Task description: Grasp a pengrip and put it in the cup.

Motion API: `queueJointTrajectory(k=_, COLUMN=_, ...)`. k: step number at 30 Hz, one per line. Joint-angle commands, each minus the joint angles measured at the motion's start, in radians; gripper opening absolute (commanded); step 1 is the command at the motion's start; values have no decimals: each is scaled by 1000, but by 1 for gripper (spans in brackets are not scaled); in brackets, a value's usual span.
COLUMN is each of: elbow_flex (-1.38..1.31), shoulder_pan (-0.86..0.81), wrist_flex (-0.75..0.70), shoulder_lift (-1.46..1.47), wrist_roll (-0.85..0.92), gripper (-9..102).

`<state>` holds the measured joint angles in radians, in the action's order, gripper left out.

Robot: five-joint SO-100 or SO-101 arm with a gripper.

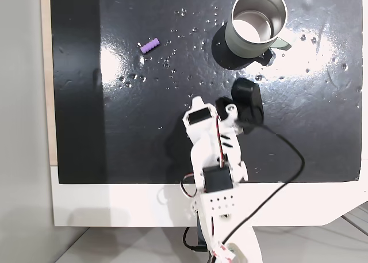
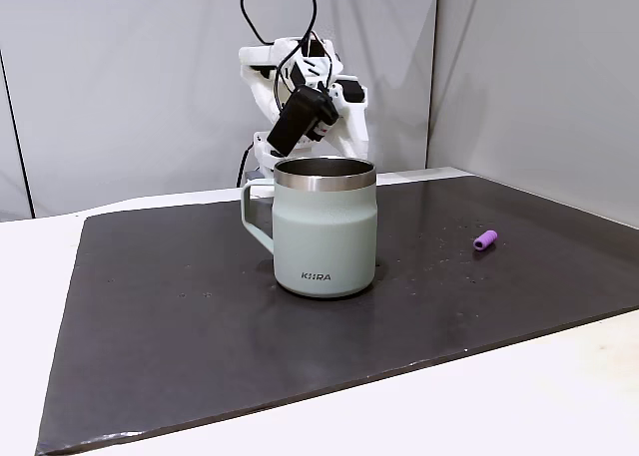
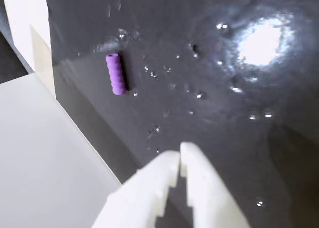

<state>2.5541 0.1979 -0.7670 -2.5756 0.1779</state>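
Wrist view: my fingers (image 3: 180, 155) enter from the bottom edge, two white toothed tips pressed together with nothing between them, raised above the dark mat (image 3: 239, 113). The pengrip (image 3: 115, 74) lies at about 11 o'clock from the tips, well apart from them — a purple ribbed cylinder lying flat, its long axis running roughly 12 to 6, close to the mat's edge where the white surface (image 3: 45, 158) begins.

In a fixed view from above, the white arm (image 1: 214, 159) reaches up from the bottom edge over the mat (image 1: 144, 130), with a black wrist camera (image 1: 248, 105) at its upper end; I cannot make out the fingertips there. The pengrip (image 1: 150, 46) sits at roughly 10 o'clock from the arm's upper end, alone on the mat among scattered water droplets. The cup (image 1: 258, 20) stands upright at about 1 o'clock from the arm, its shiny steel inside showing and its handle at 4 o'clock.

In a fixed view from the side, the cup (image 2: 325, 227) stands mid-mat, pale grey-green, handle at 9 o'clock; the pengrip (image 2: 484, 240) rests at its 3 o'clock, well apart — the arm (image 2: 300, 97) is behind the cup.
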Motion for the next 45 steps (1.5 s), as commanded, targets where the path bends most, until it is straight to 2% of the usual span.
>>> queueJointTrajectory(k=1, elbow_flex=-195, shoulder_pan=12, wrist_flex=49, shoulder_lift=213, wrist_roll=-11, gripper=0)
queueJointTrajectory(k=15, elbow_flex=-658, shoulder_pan=48, wrist_flex=51, shoulder_lift=712, wrist_roll=-18, gripper=0)
queueJointTrajectory(k=26, elbow_flex=-1069, shoulder_pan=120, wrist_flex=-270, shoulder_lift=996, wrist_roll=-83, gripper=1)
queueJointTrajectory(k=29, elbow_flex=-1154, shoulder_pan=107, wrist_flex=-295, shoulder_lift=1080, wrist_roll=-104, gripper=2)
queueJointTrajectory(k=37, elbow_flex=-1374, shoulder_pan=91, wrist_flex=-305, shoulder_lift=1275, wrist_roll=-137, gripper=19)
queueJointTrajectory(k=45, elbow_flex=-1560, shoulder_pan=138, wrist_flex=-305, shoulder_lift=1437, wrist_roll=-156, gripper=22)
